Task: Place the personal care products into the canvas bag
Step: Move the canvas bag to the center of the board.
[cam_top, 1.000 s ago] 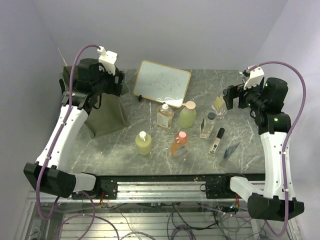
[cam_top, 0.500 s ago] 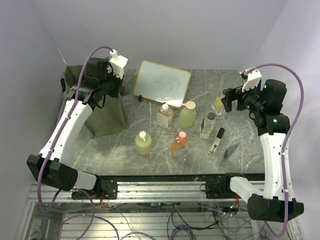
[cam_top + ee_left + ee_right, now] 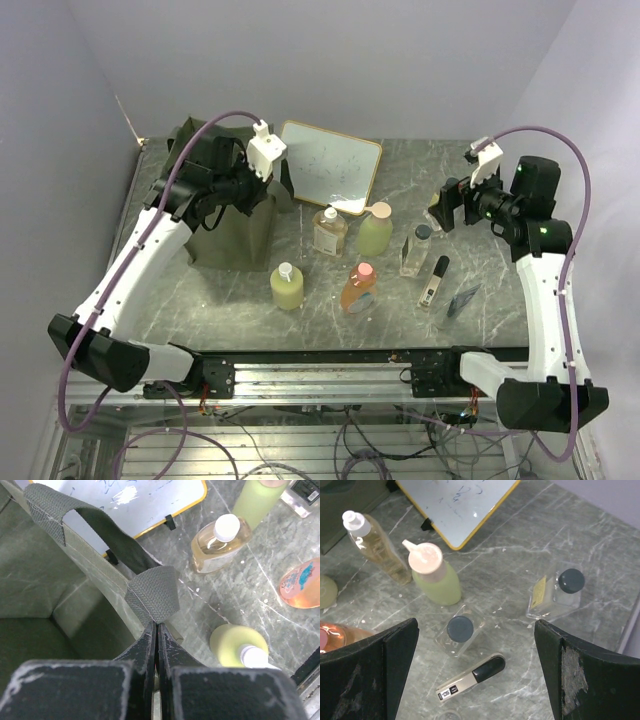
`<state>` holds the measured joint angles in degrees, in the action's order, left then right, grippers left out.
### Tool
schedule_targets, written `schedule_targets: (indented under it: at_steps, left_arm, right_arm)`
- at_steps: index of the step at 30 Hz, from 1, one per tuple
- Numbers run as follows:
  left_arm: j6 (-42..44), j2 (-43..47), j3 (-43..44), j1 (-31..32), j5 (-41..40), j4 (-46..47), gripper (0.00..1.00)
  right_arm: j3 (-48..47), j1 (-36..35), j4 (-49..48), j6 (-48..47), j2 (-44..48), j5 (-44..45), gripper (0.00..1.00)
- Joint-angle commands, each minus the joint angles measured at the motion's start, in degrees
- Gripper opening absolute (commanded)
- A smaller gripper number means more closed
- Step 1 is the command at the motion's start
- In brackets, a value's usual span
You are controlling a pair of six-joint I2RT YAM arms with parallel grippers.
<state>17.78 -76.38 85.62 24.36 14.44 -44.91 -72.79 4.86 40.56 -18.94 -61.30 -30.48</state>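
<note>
The olive canvas bag (image 3: 225, 225) stands at the back left with its mouth open. My left gripper (image 3: 258, 195) is shut on the bag's right rim, just under the strap handle (image 3: 152, 592). The bottles stand mid-table: amber (image 3: 330, 232) and yellow-green (image 3: 287, 286) with white pumps, green (image 3: 375, 230) and orange (image 3: 358, 288) with pink caps. Two clear bottles with black caps (image 3: 460, 630) (image 3: 560, 592) are on the right. My right gripper (image 3: 476, 635) hangs wide open above these two, holding nothing.
A wood-framed whiteboard (image 3: 328, 165) leans at the back, right beside the bag. A slim tube with a black cap (image 3: 433, 282) and a small clear item (image 3: 462, 300) lie at the front right. The walls are close on both sides.
My left gripper closed on the bag's rim and moved right, dragging the bag toward the whiteboard. The right arm shifted slightly left, still open.
</note>
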Motion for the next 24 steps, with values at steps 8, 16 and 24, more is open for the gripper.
schedule_targets:
  at_steps: [8,16,24]
  left_arm:
    - [-6.78,3.40,-0.24,1.30,6.17,0.07,0.07]
    - [-7.56,3.79,-0.02,2.24,7.87,-0.91,0.11]
    - [-2.32,7.45,0.16,2.43,7.34,0.42,0.56]
  right_arm:
    - [0.18,-4.43,2.76,-4.02,-2.90,-0.59,1.00]
    - [0.52,-8.66,3.69,-5.08,-3.15,2.19,1.00]
    - [0.94,-8.88,3.12,-4.70,-2.27,2.07,1.00]
